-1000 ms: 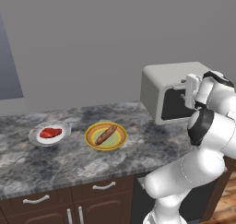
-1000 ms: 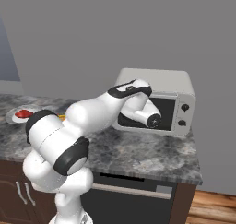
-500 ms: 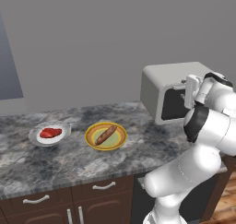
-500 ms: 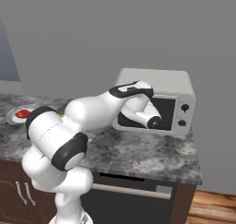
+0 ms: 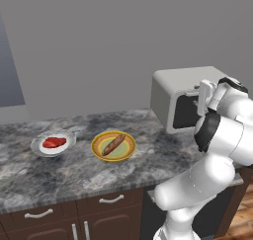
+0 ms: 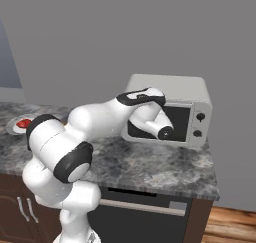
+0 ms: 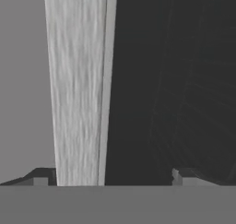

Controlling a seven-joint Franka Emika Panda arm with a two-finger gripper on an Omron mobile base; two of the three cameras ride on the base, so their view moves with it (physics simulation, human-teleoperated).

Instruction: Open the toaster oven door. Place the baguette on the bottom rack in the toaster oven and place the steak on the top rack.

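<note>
Step in hand: opening the door (image 6: 165, 123), shut on the oven (image 5: 185, 93) at the worktop's right end. Gripper (image 7: 110, 179) spread wide, handle bar (image 7: 76, 89) between the tips. Tips should be closed squarely on the bar, then drawn outward and down along the hinge arc.

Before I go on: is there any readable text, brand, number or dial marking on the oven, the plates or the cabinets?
No readable text anywhere.
Toaster oven: plain grey casing, no brand or label.
Its two black knobs: no numbers or tick marks can be made out around them.
Toaster oven door: bare frame and dark glass up close, no print.
Plates and cabinet drawers: unmarked.
</note>
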